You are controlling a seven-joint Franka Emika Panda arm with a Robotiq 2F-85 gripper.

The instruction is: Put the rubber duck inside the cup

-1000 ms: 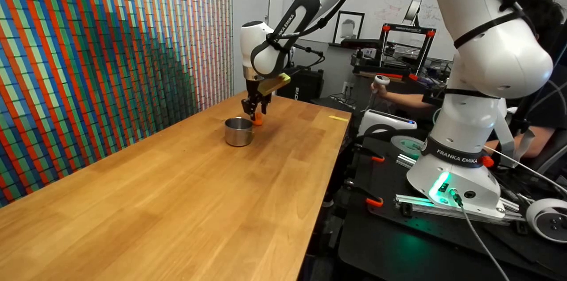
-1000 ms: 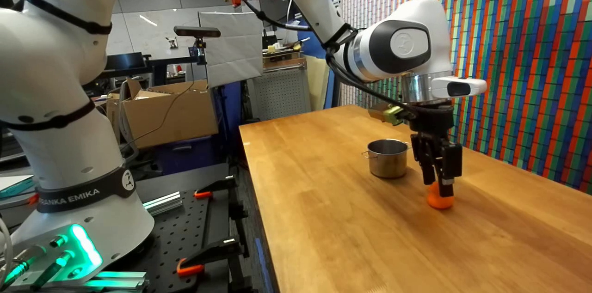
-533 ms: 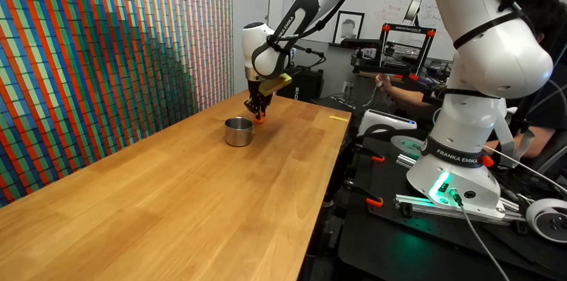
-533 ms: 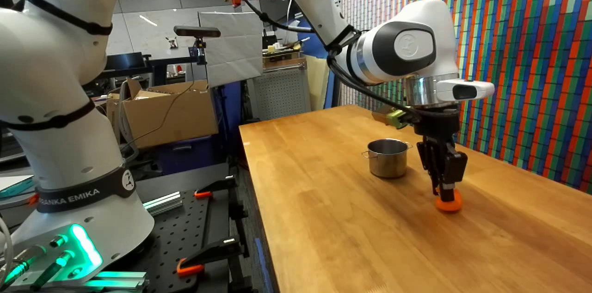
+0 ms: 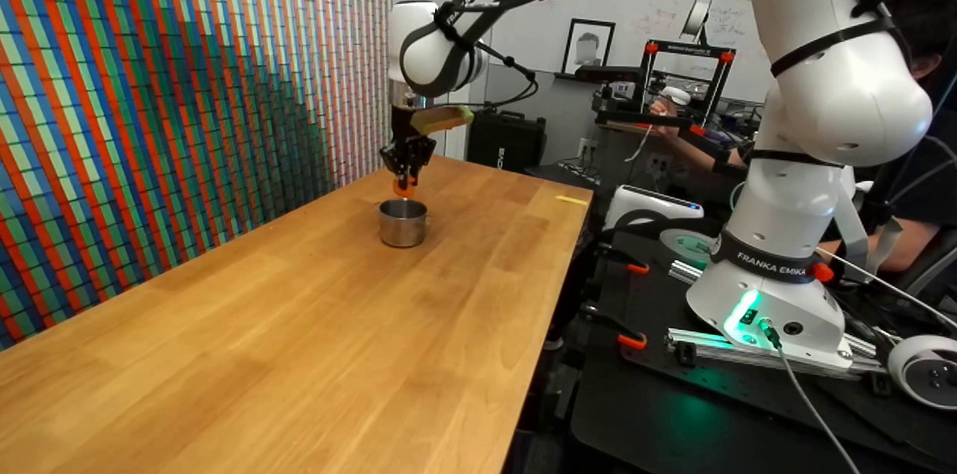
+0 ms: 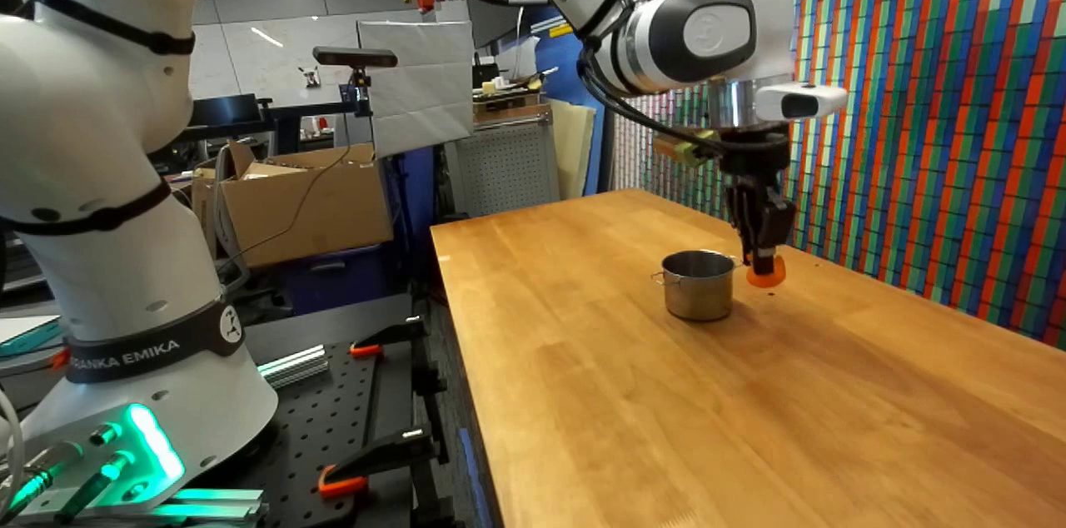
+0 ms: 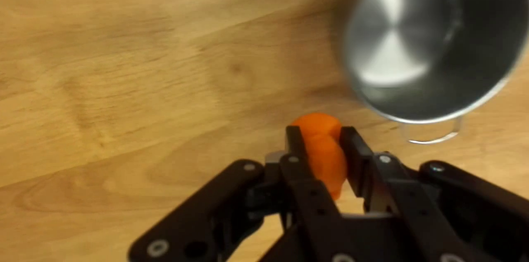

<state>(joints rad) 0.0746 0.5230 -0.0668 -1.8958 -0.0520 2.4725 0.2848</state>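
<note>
"Orange duck (image 7: 326, 156) in the claw (image 7: 324, 142). Is it held, or just touched?"

"Held, by the look of it. The claw is narrowed on it, a finger (image 7: 356, 152) along each flank, the duck's rounded end showing beyond the tips. Pinched like that, its lower part sticks out free, handy for a drop."

"And the cup (image 7: 467, 51)?"

"Upright on the table (image 5: 351, 309), mouth up so it can take the duck, its bare metal bottom shining. In the wrist view it's at half past one from the duck, with a wire handle (image 7: 430, 142) at six o'clock on its rim. In an exterior view the duck (image 6: 768, 280) hangs at three o'clock from the cup, apparently off the table. Grasp done, drop not yet, I'd judge: it wants a sideways shift next, high enough to clear the rim. How high it is now, I can't tell."

"And if it clips?"

"The table's joined strips look smooth, so the cup might skid."

"What about the room?"

"In an exterior view, a striped wall (image 5: 187, 108) at ten o'clock and, at two, a person (image 5: 923, 25) with a white controller (image 5: 677, 95) raised, presumably driving."
</note>
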